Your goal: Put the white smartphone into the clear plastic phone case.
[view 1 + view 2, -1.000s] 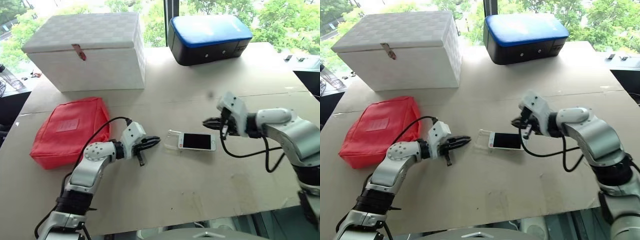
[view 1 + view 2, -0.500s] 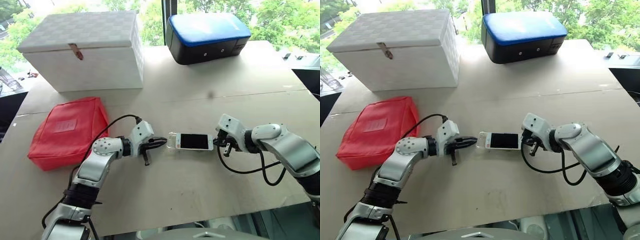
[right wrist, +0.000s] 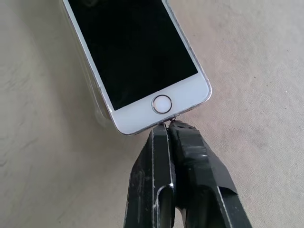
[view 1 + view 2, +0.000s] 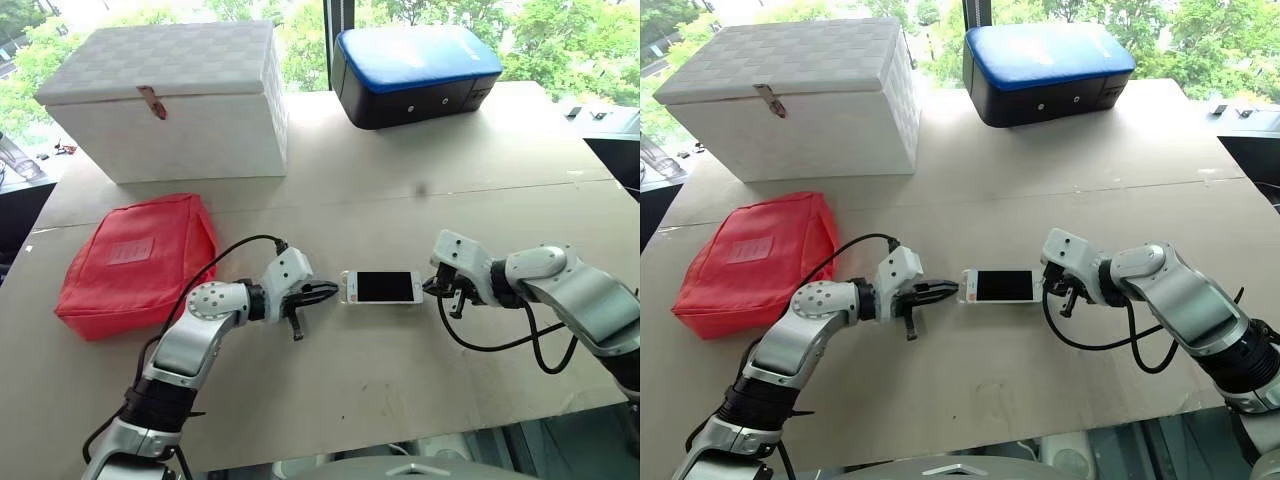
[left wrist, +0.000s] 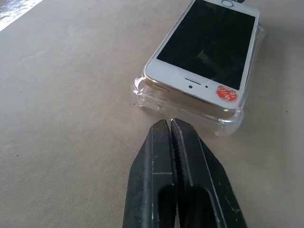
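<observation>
Both claws closed in, bracketing white smartphone (image 4: 381, 287) end-to-end.

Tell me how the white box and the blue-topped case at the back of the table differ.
The white box is the larger and taller of the two, with flat sides and square edges; the blue-topped case is lower, with rounded corners. The white box is one pale colour with a small reddish tab on its lid edge, while the blue-topped case has a blue top over a black body. Both sit closed at the table's far side.
</observation>
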Robot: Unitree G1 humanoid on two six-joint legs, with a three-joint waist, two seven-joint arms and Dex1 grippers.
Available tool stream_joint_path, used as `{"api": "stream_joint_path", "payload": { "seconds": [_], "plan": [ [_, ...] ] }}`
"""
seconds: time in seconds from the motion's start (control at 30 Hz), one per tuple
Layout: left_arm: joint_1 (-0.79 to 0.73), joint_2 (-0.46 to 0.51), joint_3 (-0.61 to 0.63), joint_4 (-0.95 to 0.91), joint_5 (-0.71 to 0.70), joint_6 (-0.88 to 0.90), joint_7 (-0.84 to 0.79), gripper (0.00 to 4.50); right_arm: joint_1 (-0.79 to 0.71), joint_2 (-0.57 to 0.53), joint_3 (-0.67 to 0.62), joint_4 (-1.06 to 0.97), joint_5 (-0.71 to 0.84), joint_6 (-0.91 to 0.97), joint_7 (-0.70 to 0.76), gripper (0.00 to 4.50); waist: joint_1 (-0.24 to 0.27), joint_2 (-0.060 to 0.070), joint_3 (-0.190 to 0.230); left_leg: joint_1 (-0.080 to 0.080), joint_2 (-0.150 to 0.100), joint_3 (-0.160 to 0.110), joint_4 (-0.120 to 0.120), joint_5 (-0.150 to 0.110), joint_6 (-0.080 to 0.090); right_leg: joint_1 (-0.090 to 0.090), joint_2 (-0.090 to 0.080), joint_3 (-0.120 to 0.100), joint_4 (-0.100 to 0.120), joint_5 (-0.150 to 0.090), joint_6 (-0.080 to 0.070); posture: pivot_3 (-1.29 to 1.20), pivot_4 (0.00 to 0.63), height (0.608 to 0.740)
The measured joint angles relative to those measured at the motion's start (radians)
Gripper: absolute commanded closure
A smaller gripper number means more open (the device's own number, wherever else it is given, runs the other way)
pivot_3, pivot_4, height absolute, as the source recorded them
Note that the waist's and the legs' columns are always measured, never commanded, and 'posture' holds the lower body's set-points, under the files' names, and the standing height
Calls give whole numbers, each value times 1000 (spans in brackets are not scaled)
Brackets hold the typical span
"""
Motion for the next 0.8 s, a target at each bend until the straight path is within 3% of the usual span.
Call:
{"api": "stream_joint_path", "payload": {
  "seconds": [0.2,0.33,0.43,0.6,0.8],
  "plan": [
    [15,-1,1,-14,-3,15,23,4420,-17,-2,-12,5,25,-3,28,4500,-1,0,0,0,0,0,0,0,0,0,0,0,0,0,0,0,150,740],
    [28,-2,6,-25,-10,20,44,4420,-76,28,-154,4,171,33,89,4500,-1,0,0,0,0,0,0,0,0,0,0,0,0,0,0,0,150,740],
    [36,-1,22,-28,-12,22,54,4420,-135,65,-178,22,196,30,84,4500,-2,-1,0,1,0,0,0,-1,2,0,0,0,0,0,0,0,150,740],
    [74,7,61,-67,-35,39,72,4420,-185,256,-23,180,128,-46,33,4500,-6,-1,0,1,0,0,0,0,0,-1,0,0,2,0,-1,0,150,740],
    [103,23,111,-132,-69,72,95,4420,-258,405,110,428,30,-188,45,4500,-3,0,0,1,-1,0,1,0,0,0,0,1,2,0,0,0,150,740]
  ]
}}
